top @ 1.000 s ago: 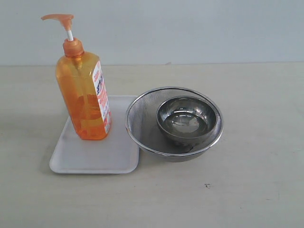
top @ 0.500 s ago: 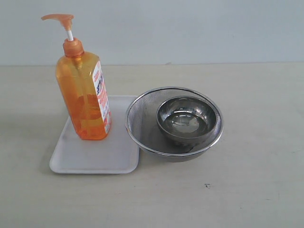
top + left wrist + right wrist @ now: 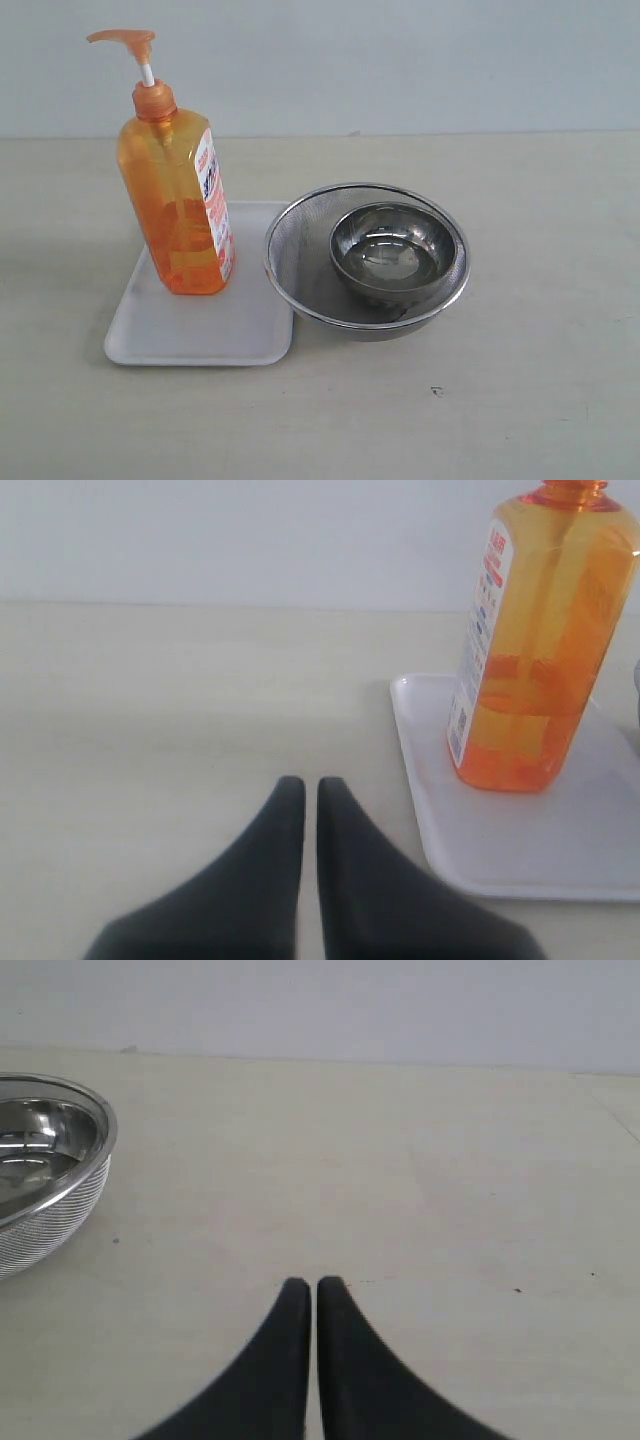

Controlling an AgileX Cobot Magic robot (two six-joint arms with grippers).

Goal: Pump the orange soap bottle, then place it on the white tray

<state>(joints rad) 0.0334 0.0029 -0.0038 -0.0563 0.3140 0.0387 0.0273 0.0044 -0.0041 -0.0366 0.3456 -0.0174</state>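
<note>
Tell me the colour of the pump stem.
White stem on the soap bottle; exterior view shows it best.

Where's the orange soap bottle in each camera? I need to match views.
Exterior view: the orange soap bottle stands upright on the white tray, left of the mesh strainer.
Left wrist view: orange soap bottle on the white tray, pump head cropped.
Right wrist view: not in it; only the mesh strainer shows.
Shared landmark: white tray, exterior and left wrist.

The left wrist view crops the orange soap bottle (image 3: 540,650) above its collar and the white tray (image 3: 450,830) along one side, while the right wrist view crops the mesh strainer (image 3: 50,1210) and its steel bowl (image 3: 40,1145).
</note>
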